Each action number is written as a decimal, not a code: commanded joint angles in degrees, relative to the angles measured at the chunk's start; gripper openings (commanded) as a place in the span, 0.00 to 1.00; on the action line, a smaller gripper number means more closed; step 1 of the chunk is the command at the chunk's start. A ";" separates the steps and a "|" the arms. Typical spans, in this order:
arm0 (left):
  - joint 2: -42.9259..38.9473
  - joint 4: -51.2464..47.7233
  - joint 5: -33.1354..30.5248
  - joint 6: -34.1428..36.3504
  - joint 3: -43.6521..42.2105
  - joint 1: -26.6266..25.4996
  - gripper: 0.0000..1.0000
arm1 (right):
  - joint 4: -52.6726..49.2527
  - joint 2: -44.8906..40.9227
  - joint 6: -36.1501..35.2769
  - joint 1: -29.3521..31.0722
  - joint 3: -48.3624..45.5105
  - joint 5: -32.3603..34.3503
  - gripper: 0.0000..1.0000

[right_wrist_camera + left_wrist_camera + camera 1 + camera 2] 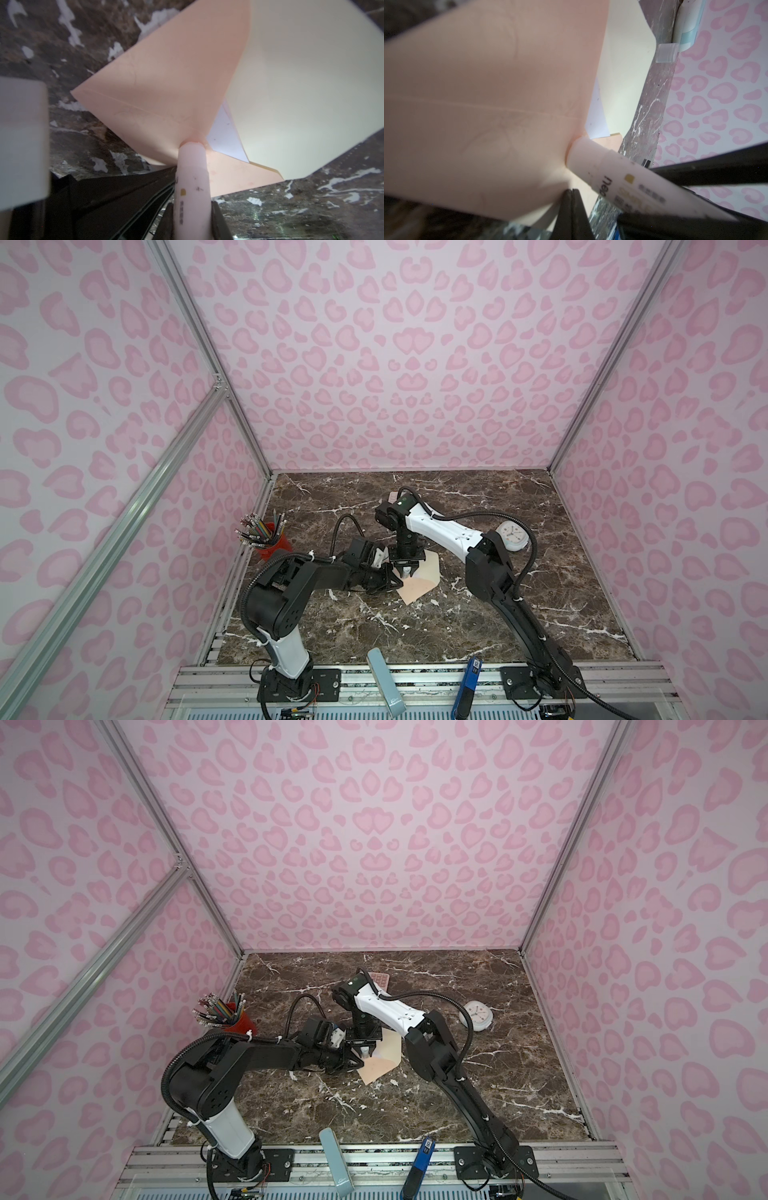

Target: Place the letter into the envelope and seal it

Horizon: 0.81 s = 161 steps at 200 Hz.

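Right gripper clamped on glue stick, tip pressed to the envelope at its mouth.
Envelope mid marble surface, cream flap open; white letter corner showing in the mouth. Left gripper fully closed at the envelope's edge; pinch on paper unclear.

A robot test cell in a lab is shown, dressed up as a desk. The space is boxed in by aluminium profiles and panels printed with pink leopard spots, and a marble-look tabletop is laid as its floor. A left arm and a right arm are bolted by base plates to a slotted rail along the near edge, with cables left exposed. Desk props are set out: a red cup of pencils, a small clock and a pink calculator.
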 commanded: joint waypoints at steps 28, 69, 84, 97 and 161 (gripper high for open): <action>0.41 -6.16 -4.06 0.81 -0.17 -0.05 0.04 | -2.27 1.28 -0.17 -0.34 -0.67 3.32 0.00; 0.47 -6.23 -4.15 0.81 -0.17 -0.05 0.04 | -0.27 -0.38 -0.32 -0.65 -0.42 1.83 0.00; 0.56 -6.31 -4.24 0.89 -0.17 -0.05 0.04 | 0.57 -1.55 -0.31 -0.65 0.29 1.03 0.00; 0.65 -6.23 -4.32 0.89 -0.19 -0.05 0.04 | 1.55 -2.74 -0.91 -0.65 1.04 0.03 0.00; 0.65 -6.63 -4.64 1.07 0.01 0.00 0.04 | 9.44 -13.13 -0.96 -2.44 -6.79 -3.52 0.00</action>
